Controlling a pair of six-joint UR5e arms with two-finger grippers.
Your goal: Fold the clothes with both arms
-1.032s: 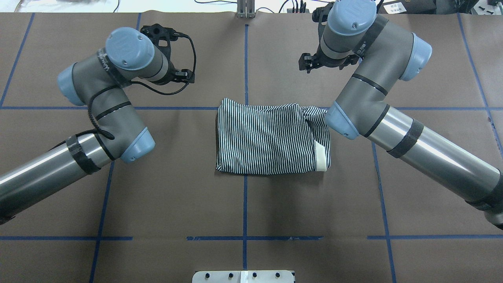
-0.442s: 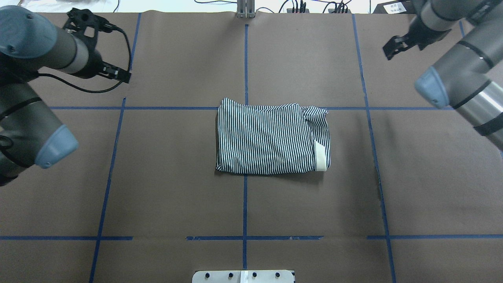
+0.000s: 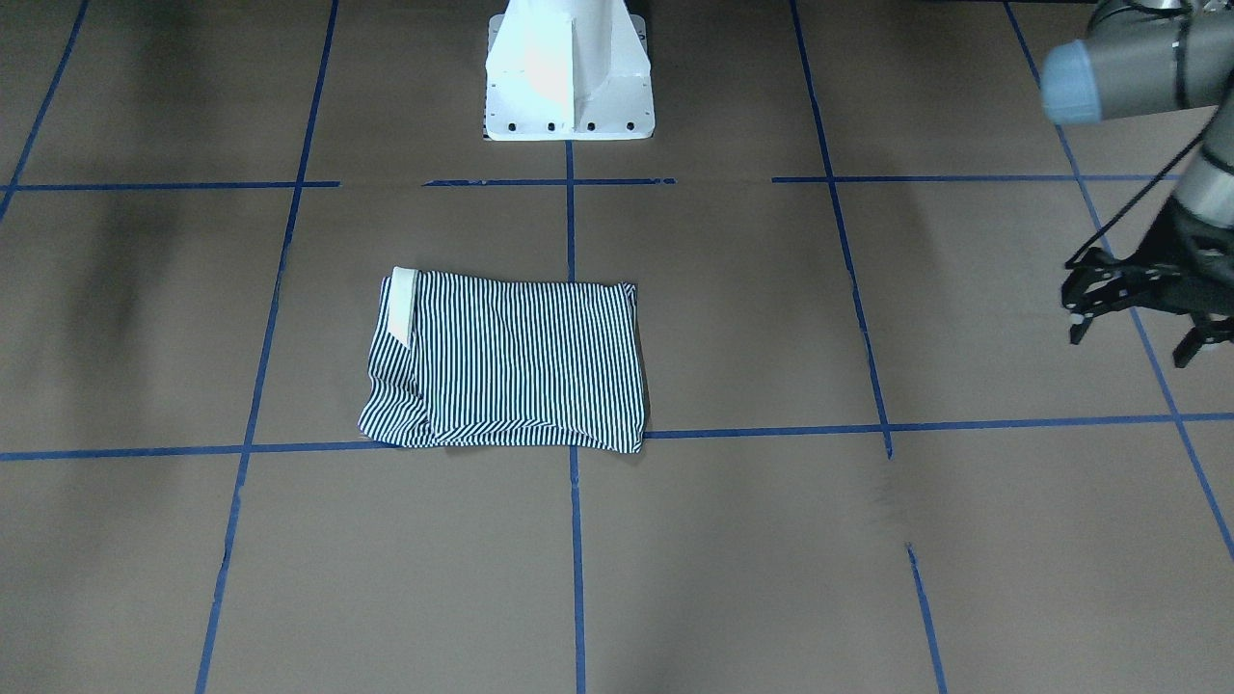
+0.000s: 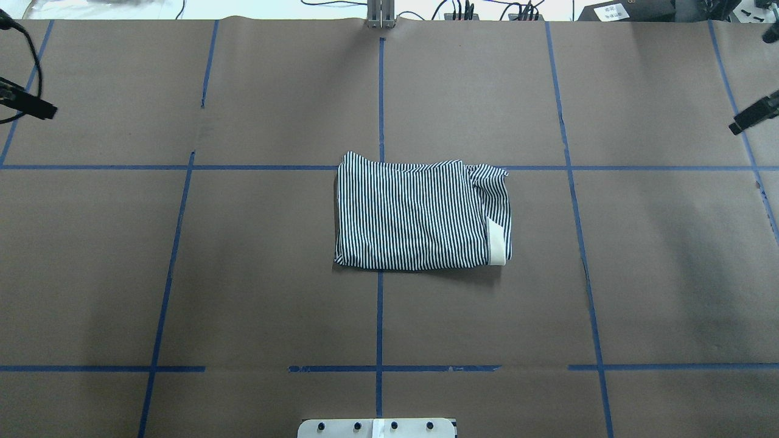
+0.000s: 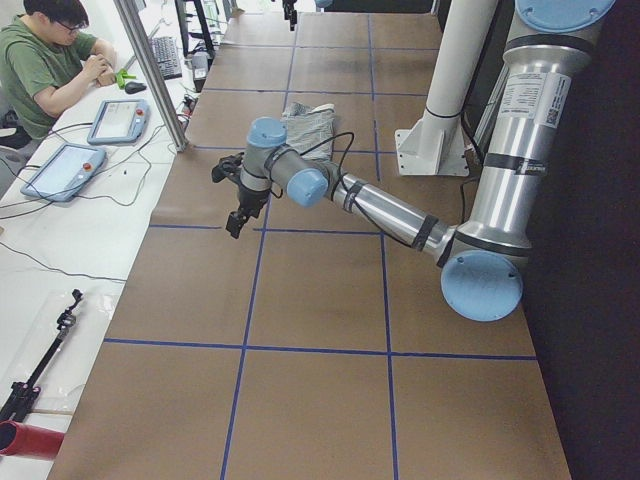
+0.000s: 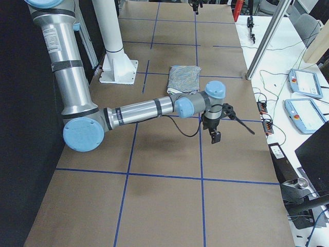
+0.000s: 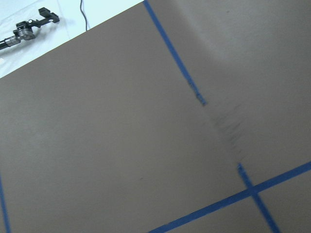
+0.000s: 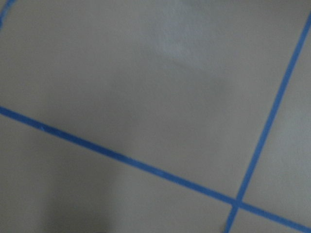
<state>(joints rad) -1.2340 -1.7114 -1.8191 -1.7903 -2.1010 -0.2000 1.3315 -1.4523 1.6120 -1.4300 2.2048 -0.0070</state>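
The folded striped polo shirt lies flat. My left gripper hangs well to its left and my right gripper well to its right, both spread wide and empty.

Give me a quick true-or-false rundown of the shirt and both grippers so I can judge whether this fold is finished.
1. The shirt lies folded into a rough rectangle on the table. True.
2. The left gripper grips a corner of the shirt. False: it hangs open and empty, far off to the side of the shirt.
3. A cream collar shows at one end of the folded shirt. True.
4. The right gripper rests on the shirt. False: it hangs over bare table, apart from the shirt.
5. The shirt lies across a blue tape line. True.
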